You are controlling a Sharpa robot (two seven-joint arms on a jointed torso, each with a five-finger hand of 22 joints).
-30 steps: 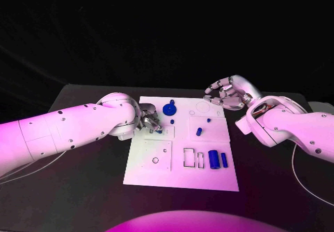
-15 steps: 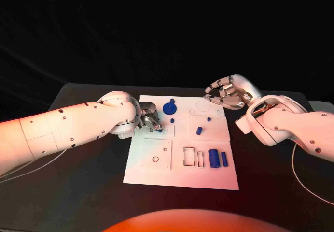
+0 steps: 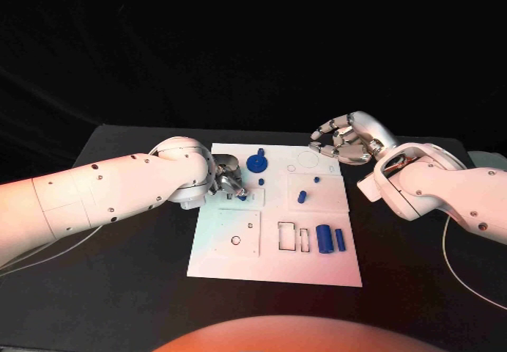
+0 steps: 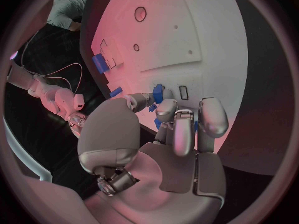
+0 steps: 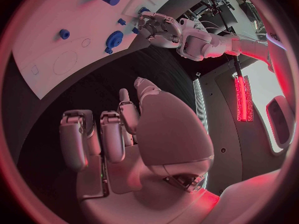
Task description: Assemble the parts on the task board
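Looking from the near edge of the task board (image 3: 275, 271) outward, I am finding the work only partly along; near the right edge two blue cylinders (image 3: 330, 240) are lying side by side, beside rectangular outlines (image 3: 287, 237) that are showing bare, and the square panel with a small hole (image 3: 237, 234) toward the left edge is carrying nothing, so I am judging those seats as still waiting; further out, a short blue peg (image 3: 302, 196) is sitting mid-board with a smaller blue stud (image 3: 316, 179) beyond it; at the left edge my left hand (image 3: 229, 183) is pinching a small blue part (image 4: 159, 92) at its fingertips, right over the board and seemingly at a seat, though I cannot tell whether it is touching; toward the far edge a blue round piece (image 3: 257, 163) is standing on the board; past the far right corner my right hand (image 3: 343, 141) is hovering over the black table (image 3: 127, 286), fingers curled loosely and grasping nothing.
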